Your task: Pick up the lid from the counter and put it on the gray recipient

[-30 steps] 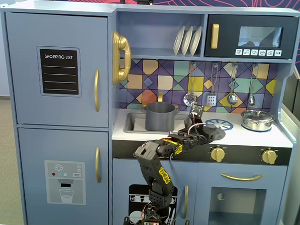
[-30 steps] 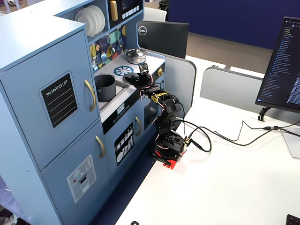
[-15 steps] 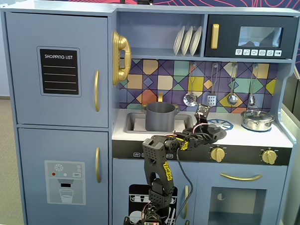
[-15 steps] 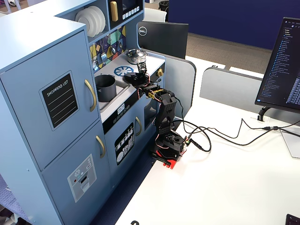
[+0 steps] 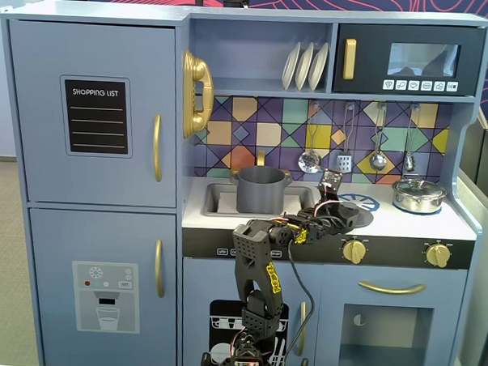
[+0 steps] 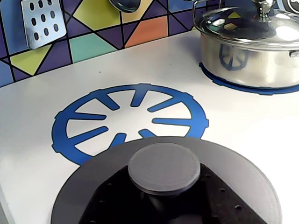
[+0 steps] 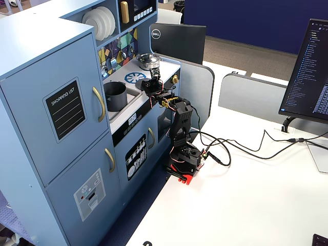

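Note:
The lid is a flat dark-gray disc with a round central knob. It lies at the bottom of the wrist view, over the near edge of the blue burner print. My gripper has its black jaws close against both sides of the knob's stem, shut on it. In a fixed view the lid is at counter level, right of the sink, with the gripper on it. The gray recipient stands in the sink to the left; it also shows in the other fixed view.
A shiny silver lidded pot stands on the far right burner, also in a fixed view. Utensils hang on the tiled back wall above the counter. Gold stove knobs line the front edge.

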